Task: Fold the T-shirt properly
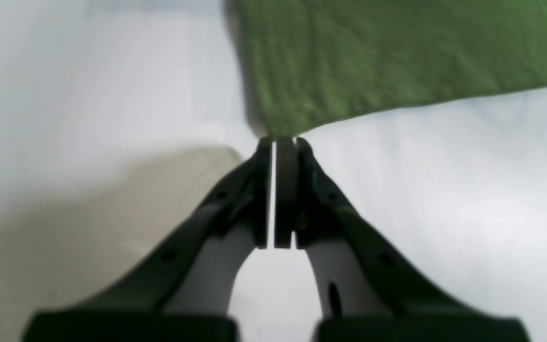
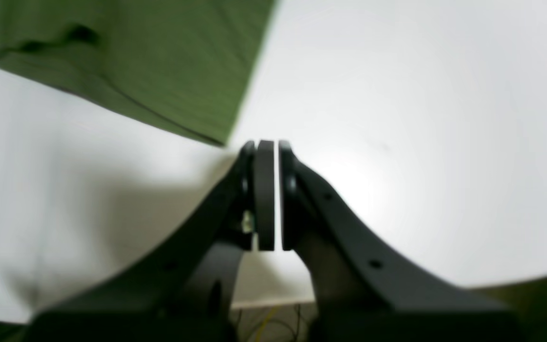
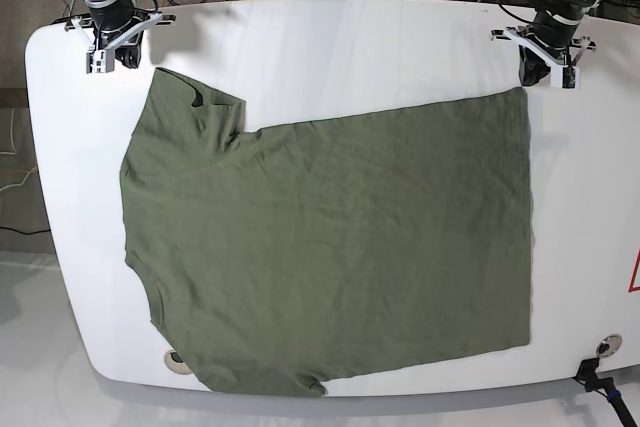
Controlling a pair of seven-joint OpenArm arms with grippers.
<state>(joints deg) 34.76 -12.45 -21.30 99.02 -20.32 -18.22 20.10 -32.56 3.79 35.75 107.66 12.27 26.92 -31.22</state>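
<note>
Olive-green short-sleeved cotton T-shirt [image 3: 330, 247] lies spread flat across most of the white rounded table [image 3: 340, 47], sleeves toward my right arm's side, hem toward my left. Only the base view shows the whole garment: one sleeve [image 3: 195, 107] lies flat near the far edge, and the body reaches almost to the near edge. That view also places both my arms at the table's far corners, just off the cloth.

From my left wrist camera I see what the overhead cannot: my left gripper [image 1: 283, 142] has its dark fingers pressed nearly together, only a thin sliver of light between the pads, and the tips sit right at a corner of the shirt [image 1: 397, 52]. Whether they touch the cloth I cannot tell; nothing is pinched between them.

My right wrist camera shows my right gripper [image 2: 266, 145] likewise narrowed to a hairline gap, holding nothing. A corner of the green fabric [image 2: 136, 61] ends just beside its tips, over bare table. Below the table edge, cables [image 2: 268, 323] show faintly.
</note>
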